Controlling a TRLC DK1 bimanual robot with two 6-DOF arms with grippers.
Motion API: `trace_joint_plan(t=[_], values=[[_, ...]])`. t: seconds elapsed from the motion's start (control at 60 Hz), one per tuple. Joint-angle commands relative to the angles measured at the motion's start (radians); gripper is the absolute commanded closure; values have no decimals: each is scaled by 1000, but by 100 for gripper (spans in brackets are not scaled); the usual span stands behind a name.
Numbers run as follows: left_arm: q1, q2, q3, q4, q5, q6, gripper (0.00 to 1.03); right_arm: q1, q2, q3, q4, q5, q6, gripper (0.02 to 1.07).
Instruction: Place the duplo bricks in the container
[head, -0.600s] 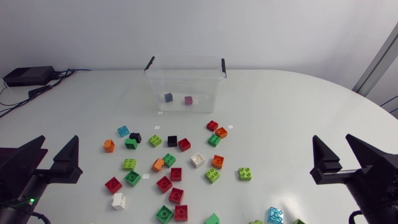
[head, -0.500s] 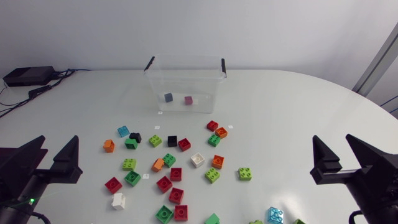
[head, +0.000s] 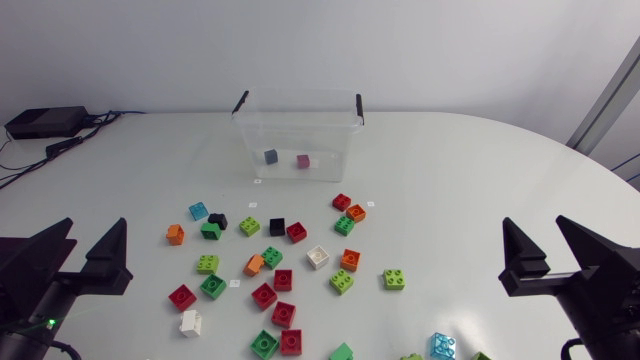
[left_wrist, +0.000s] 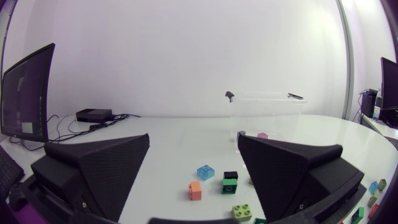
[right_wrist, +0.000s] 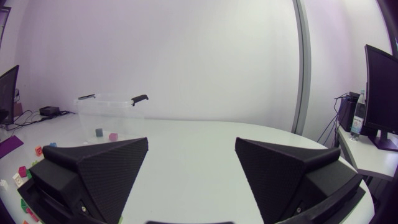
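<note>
Wide open and holding nothing, the left gripper (head: 93, 230) hovers above the near left of the table (head: 450, 180), and the right gripper (head: 533, 228), just as wide and bare, hovers above the near right. Between them lie the loose bricks (head: 283, 280) in red, green, orange, black, white and blue, some with studs up, others upside down or on their sides. A white brick (head: 190, 323) is near the left gripper and a clear blue brick (head: 442, 346) nearest the right. Beyond the scatter stands the container (head: 330, 140), a clear tub, upright and open-topped. Its long side faces the grippers and a black clip (head: 359, 108) shows at each end. Inside rest a grey-blue brick (head: 271, 157) and a pink brick (head: 303, 161), side by side. Small white tags (head: 257, 182) lie among the bricks, their print too small to read. A black box (head: 45, 122) with cables sits at the far left.
</note>
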Motion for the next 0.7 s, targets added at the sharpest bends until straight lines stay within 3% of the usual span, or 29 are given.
trace_joint_plan(t=[0.0, 0.183, 0.383, 0.683], values=[[-8, -12, 38, -22, 6, -34, 4, 6, -8, -22, -1, -3, -5, 6], [-13, 17, 130, -67, 5, -45, 4, 37, -7, 24, -26, 2, -5, 7], [-24, 237, 292, -138, 1, -46, 4, 124, 56, 115, -50, 56, -5, 7], [-44, 659, 576, -429, -14, 43, 6, 178, 300, 283, -106, 82, 37, 7]])
